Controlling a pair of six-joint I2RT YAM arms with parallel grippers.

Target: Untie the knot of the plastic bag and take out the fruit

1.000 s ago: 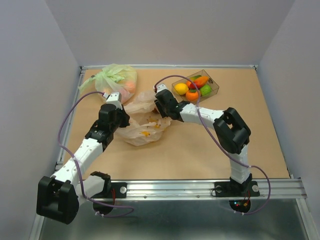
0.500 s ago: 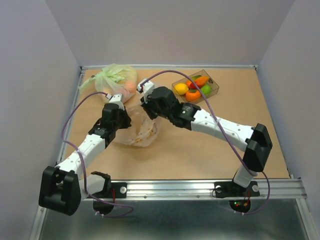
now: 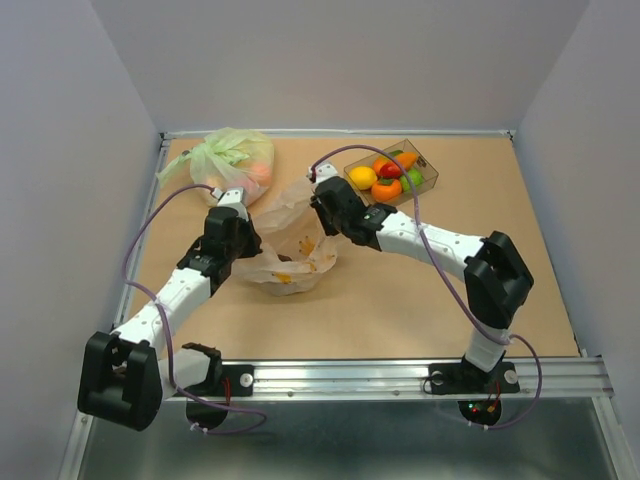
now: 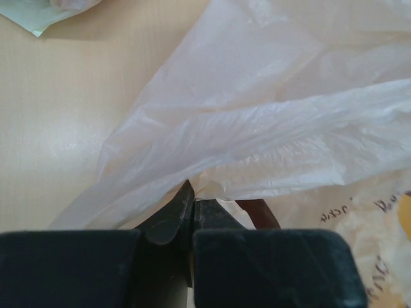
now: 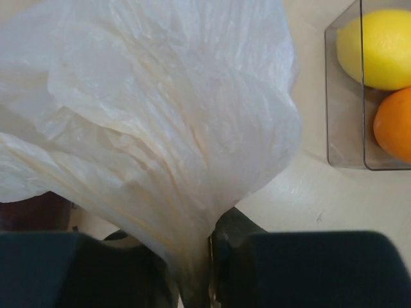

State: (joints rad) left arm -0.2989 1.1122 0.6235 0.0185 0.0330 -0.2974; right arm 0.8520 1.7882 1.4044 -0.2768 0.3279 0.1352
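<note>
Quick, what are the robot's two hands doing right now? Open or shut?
Left gripper: shut, pinching a fold of the plastic bag.
Right gripper: slightly open, with the plastic bag's film between its fingers.

The plastic bag is pale peach, thin, translucent and crumpled, with orange print marks. It lies left of centre, its film drawn up at two sides. The fruit, yellow, orange, green and red, sits in a clear box, far and right of the bag.
</note>
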